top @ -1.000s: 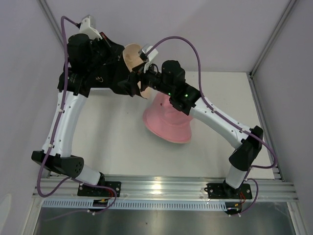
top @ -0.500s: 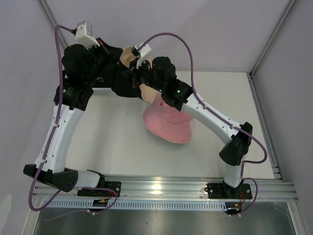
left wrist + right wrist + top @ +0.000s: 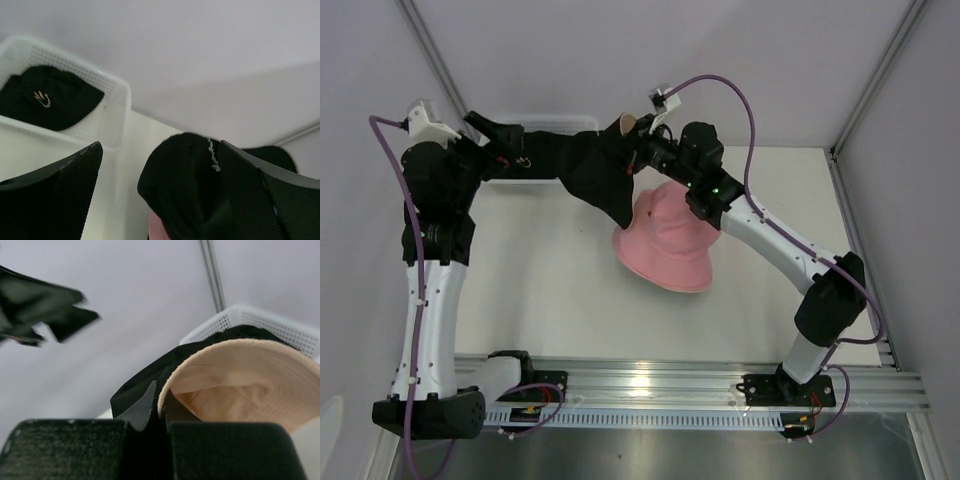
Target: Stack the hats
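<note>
A pink hat [image 3: 665,245] lies crown-up on the table's middle. Above its far edge my right gripper [image 3: 636,140] is shut on the brim of a black hat with a cream inside. That black hat [image 3: 585,170] hangs stretched from the right gripper toward the left one. My left gripper [image 3: 492,138] stands open at the far left. In the left wrist view the black hat [image 3: 200,190] bulges between the spread fingers [image 3: 50,200], close to the right one. Another black hat [image 3: 42,97] with a light embroidered mark lies in the basket.
A white mesh basket [image 3: 107,117] stands at the table's far left, against the back wall; its rim [image 3: 260,322] also shows in the right wrist view. Frame posts rise at both back corners. A metal rail runs along the near edge.
The left gripper has opened and its arm has swung back to the left. The right gripper has shut on the hat's brim and shifted right. The black hat now hangs spread between them.
</note>
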